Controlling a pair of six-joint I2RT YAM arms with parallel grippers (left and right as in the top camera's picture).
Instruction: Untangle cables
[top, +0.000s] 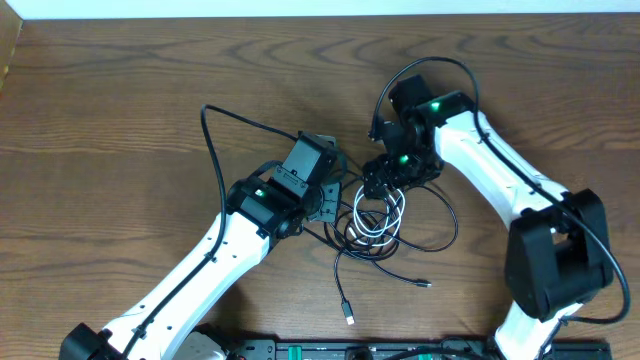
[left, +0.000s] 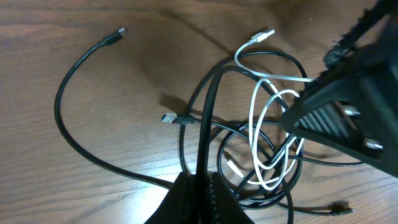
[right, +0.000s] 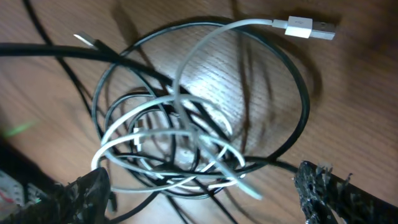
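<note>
The left fingers (left: 202, 199) are clenched on a black cable (left: 204, 130), which runs up out of the pinch toward 12 o'clock in the left wrist view. The right fingers (right: 199, 193) are spread wide apart, one tip at each bottom corner of the right wrist view, hovering over the cables (top: 375, 220) with nothing gripped.

The tangle sits on the wooden bench (top: 120, 100) near the middle of the overhead view, between the two grippers. It's mostly a coil, so no real long axis. The stray ends do point places, though: one black tail runs toward 6 o'clock and ends in a plug (top: 349, 317), and another heads to about 5 o'clock.

The overhead view can't really show the fingers, since the wrists cover them. The right wrist view shows the white cable (right: 186, 118) looped through the black rings, with its USB plug (right: 308, 27) pointing to 3 o'clock. The left wrist view picks up a long black tail (left: 68, 124) curving out to 10 o'clock and a black USB plug (left: 171, 118) pointing to 9 o'clock.
</note>
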